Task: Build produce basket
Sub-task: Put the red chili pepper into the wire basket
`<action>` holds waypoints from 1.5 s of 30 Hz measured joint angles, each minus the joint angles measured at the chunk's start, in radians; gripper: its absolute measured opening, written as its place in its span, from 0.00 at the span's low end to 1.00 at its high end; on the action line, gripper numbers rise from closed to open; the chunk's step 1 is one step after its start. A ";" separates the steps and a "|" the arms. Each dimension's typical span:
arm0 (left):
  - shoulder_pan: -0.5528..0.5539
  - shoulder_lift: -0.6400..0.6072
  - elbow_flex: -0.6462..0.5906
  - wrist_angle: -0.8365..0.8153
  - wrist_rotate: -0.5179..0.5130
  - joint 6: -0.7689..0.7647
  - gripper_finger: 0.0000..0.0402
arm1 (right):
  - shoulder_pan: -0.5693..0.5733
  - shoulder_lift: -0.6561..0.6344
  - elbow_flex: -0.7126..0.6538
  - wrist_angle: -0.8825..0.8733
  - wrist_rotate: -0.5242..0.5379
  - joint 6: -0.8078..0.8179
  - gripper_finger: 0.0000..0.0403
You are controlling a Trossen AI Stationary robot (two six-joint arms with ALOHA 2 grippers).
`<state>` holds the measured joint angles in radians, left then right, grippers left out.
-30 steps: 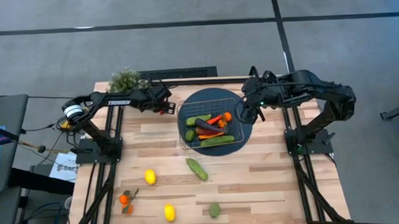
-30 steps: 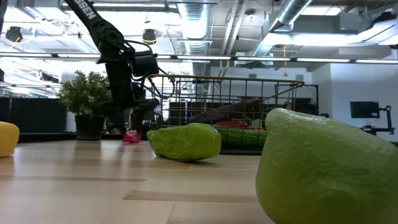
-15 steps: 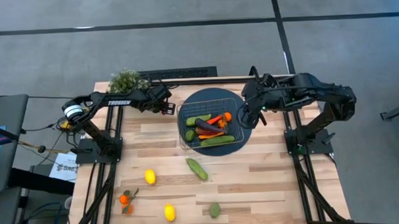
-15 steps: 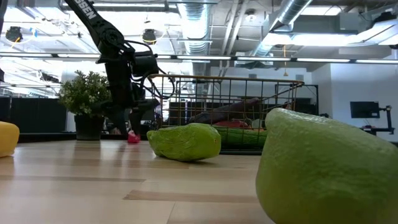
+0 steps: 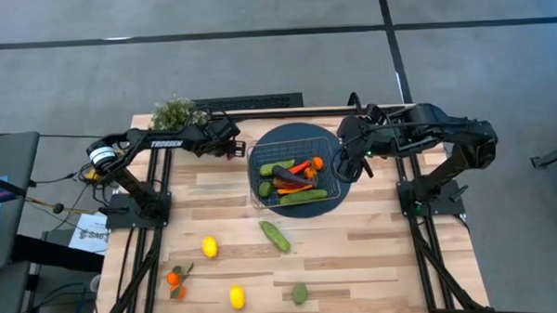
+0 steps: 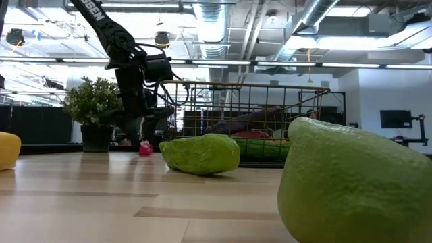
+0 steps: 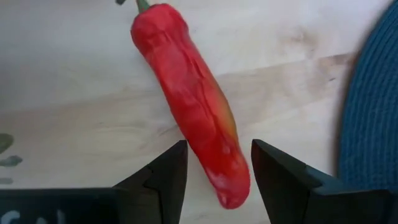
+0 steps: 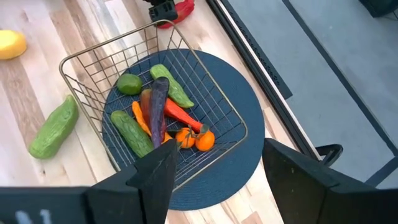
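Note:
A red pepper (image 7: 193,99) lies flat on the wooden table beside the blue mat's left edge (image 7: 373,112). My left gripper (image 7: 217,168) is open and low over it, one finger on each side of the pepper's pointed end. It shows in the high view as my left gripper (image 5: 233,149). The wire basket (image 5: 260,166) sits on the round blue mat and holds cucumbers, a lime, an eggplant (image 8: 158,106), a carrot, a red pepper and small oranges. My right gripper (image 5: 349,161) is open and hovers above the mat's right edge, clear of the basket (image 8: 109,50). My left gripper comes at the red pepper from above, its open fingers standing across the pointed end (image 7: 233,186), away from the stem. The pepper lies on the table. I cannot tell whether either finger touches it.
Loose produce lies on the near half of the table: a cucumber (image 5: 275,236), two lemons (image 5: 209,246) (image 5: 236,296), small oranges (image 5: 176,281) and a lime (image 5: 300,293). A bushy potted plant (image 5: 175,114) stands at the far left corner. Mostly bare wood lies between basket and near edge.
My right gripper has barely moved, staying open above the mat. My left gripper has stayed over the red pepper.

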<state>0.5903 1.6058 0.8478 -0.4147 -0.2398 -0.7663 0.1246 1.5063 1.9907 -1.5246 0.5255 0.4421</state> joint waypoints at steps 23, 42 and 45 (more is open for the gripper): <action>-0.024 0.110 0.007 0.059 0.019 0.015 0.40 | 0.000 0.000 0.000 -0.001 0.023 -0.006 0.63; -0.023 0.082 0.004 0.071 0.069 0.186 0.05 | -0.001 0.000 0.000 0.014 0.023 -0.005 0.63; -0.025 0.034 0.003 0.065 0.063 0.190 0.05 | -0.001 0.000 0.000 0.015 0.023 -0.005 0.63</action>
<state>0.5655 1.6398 0.8509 -0.3494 -0.1763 -0.5765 0.1238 1.5066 1.9907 -1.5099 0.5480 0.4370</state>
